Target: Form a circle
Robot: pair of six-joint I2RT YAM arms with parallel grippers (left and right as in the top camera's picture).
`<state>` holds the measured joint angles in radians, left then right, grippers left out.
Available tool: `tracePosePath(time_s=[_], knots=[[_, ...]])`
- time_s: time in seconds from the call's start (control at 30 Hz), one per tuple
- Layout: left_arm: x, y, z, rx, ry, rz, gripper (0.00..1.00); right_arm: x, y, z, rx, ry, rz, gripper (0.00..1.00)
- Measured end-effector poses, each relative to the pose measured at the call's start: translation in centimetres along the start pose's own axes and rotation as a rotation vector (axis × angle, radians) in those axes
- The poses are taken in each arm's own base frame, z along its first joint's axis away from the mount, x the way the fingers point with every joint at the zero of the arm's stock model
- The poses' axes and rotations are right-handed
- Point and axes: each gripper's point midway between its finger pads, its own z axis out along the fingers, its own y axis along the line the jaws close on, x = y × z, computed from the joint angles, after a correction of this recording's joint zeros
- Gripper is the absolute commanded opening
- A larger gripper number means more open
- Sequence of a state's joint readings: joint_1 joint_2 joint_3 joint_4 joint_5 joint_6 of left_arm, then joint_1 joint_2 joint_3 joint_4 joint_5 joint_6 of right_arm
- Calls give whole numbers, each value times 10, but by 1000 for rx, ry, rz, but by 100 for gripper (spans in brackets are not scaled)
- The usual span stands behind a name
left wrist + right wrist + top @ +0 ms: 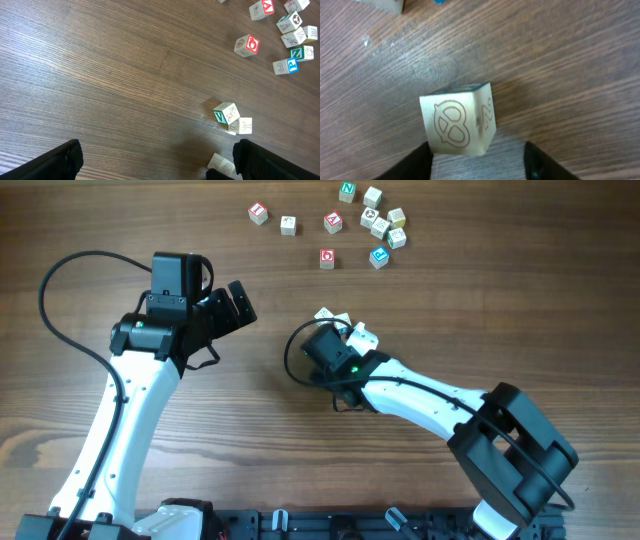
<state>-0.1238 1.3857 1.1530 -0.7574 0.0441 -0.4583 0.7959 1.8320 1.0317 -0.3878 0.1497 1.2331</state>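
The circle (334, 318) is a small group of three pale letter cubes at mid-table. Two of them, a green-lettered cube (226, 113) and a plain one (243, 125), touch each other. The third, a pretzel-marked cube (457, 120), stands a short way off, just ahead of my right gripper (477, 167). That gripper is open, and its dark fingers (410, 162) flank the cube's near edge without clamping it. Left of the group, my left gripper (160, 165) hangs wide open with nothing between its fingers.
A looser scatter of similar letter cubes lies along the far edge, among them a red-faced one (327, 258), a blue-faced one (378, 257) and a tight bunch (383, 223). The right arm (430, 400) stretches from the front right towards the middle.
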Motion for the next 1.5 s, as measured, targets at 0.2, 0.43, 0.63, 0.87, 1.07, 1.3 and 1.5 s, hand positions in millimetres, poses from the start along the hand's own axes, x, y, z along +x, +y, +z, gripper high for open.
tracePosePath(time_s=[0.2, 0.43, 0.63, 0.87, 1.07, 1.3, 1.5], knots=[[0, 0, 0, 0, 0, 0, 100, -10, 9, -1, -31, -51, -49, 24], [0, 0, 0, 0, 0, 0, 100, -12, 12, -1, -40, -61, -77, 21], [0, 0, 0, 0, 0, 0, 100, -12, 14, -1, -46, -58, -124, 21], [0, 0, 0, 0, 0, 0, 100, -16, 25, -4, -81, -74, -148, 21], [0, 0, 0, 0, 0, 0, 100, -21, 35, -7, -110, -96, -149, 21], [0, 0, 0, 0, 0, 0, 100, -28, 42, -4, -131, -135, -138, 21], [0, 0, 0, 0, 0, 0, 100, -25, 36, 6, -106, -122, -121, 22]])
